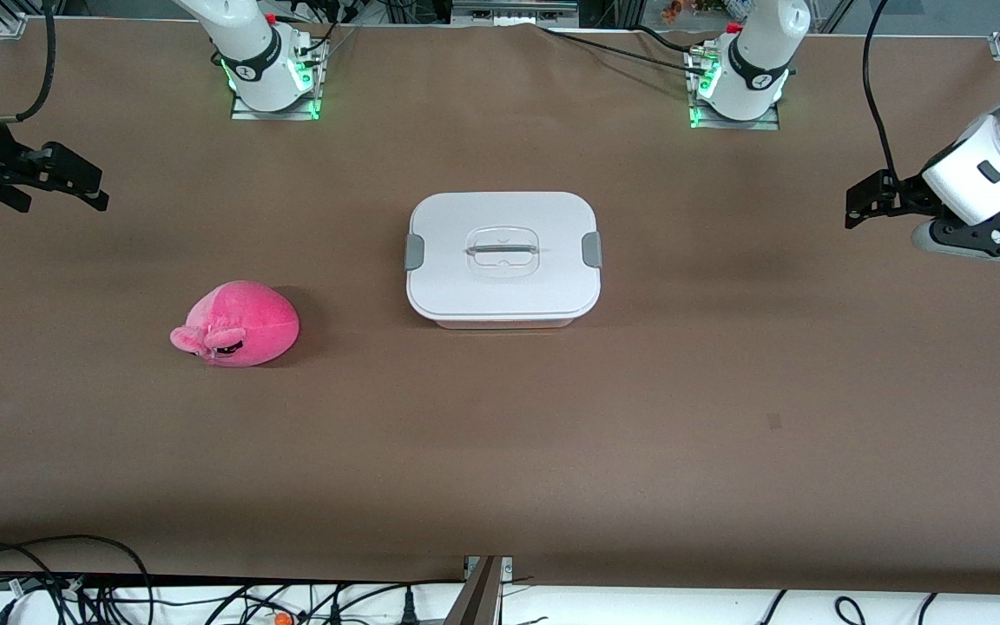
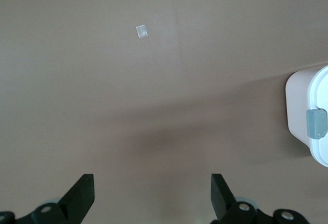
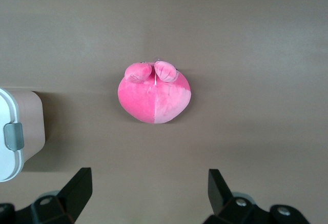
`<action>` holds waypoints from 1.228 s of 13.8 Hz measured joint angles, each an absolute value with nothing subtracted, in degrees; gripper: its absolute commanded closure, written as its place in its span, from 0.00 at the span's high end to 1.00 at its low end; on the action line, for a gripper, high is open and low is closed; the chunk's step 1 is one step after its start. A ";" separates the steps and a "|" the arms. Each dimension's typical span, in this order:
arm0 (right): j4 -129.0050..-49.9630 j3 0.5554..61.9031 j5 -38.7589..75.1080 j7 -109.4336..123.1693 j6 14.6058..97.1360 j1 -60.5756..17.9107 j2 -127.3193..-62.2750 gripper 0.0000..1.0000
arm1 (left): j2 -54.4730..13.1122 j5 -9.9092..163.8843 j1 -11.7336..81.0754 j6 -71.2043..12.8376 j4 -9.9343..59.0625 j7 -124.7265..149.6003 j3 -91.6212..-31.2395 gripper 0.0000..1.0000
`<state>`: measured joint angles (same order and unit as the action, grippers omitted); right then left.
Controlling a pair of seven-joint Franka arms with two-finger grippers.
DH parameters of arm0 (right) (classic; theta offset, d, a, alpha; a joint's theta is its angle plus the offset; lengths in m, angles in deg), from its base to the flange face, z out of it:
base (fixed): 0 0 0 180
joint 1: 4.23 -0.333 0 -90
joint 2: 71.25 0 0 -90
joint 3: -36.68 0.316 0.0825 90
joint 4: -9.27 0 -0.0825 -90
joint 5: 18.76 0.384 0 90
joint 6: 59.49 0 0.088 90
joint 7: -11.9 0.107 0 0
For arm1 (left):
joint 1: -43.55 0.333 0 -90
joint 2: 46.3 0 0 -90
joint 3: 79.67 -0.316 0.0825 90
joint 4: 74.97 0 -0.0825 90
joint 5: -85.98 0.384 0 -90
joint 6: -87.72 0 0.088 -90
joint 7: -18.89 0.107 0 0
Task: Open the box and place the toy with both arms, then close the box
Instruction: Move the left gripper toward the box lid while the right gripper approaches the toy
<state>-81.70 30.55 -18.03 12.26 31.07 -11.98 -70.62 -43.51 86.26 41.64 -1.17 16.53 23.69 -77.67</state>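
Observation:
The box (image 1: 500,291) stands shut at the middle of the table, its white lid on and a grey clip (image 1: 591,250) at each end. The pink plush toy (image 1: 237,324) lies toward the right arm's end, a little nearer to the front camera than the box. My left gripper (image 1: 858,207) hangs open and empty over bare table at the left arm's end. In the left wrist view the left gripper (image 2: 152,193) is open and the box (image 2: 300,106) is at the edge. My right gripper (image 1: 90,187) hangs open and empty at the right arm's end. In the right wrist view the right gripper (image 3: 148,183) is open, with the toy (image 3: 155,93) and the box (image 3: 28,116) in sight.
The brown table mat (image 1: 500,451) spreads wide around both objects. The arm bases (image 1: 274,78) stand along the edge farthest from the front camera. Cables (image 1: 75,582) run along the nearest edge. A small pale tape patch (image 2: 141,31) lies on the mat.

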 measured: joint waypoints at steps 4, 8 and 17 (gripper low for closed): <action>-81.70 30.55 -18.03 12.26 31.07 -11.98 -70.62 1.00 | -43.42 86.26 41.70 -0.06 16.08 23.66 -77.90 1.00; -81.70 30.55 -18.03 12.26 31.08 -11.98 -70.62 1.00 | -42.48 86.26 41.61 0.68 14.93 23.66 -77.81 1.00; -81.53 30.89 -18.02 12.24 31.40 -11.99 -72.76 1.00 | -37.46 81.20 35.07 2.00 12.22 32.20 -74.84 1.00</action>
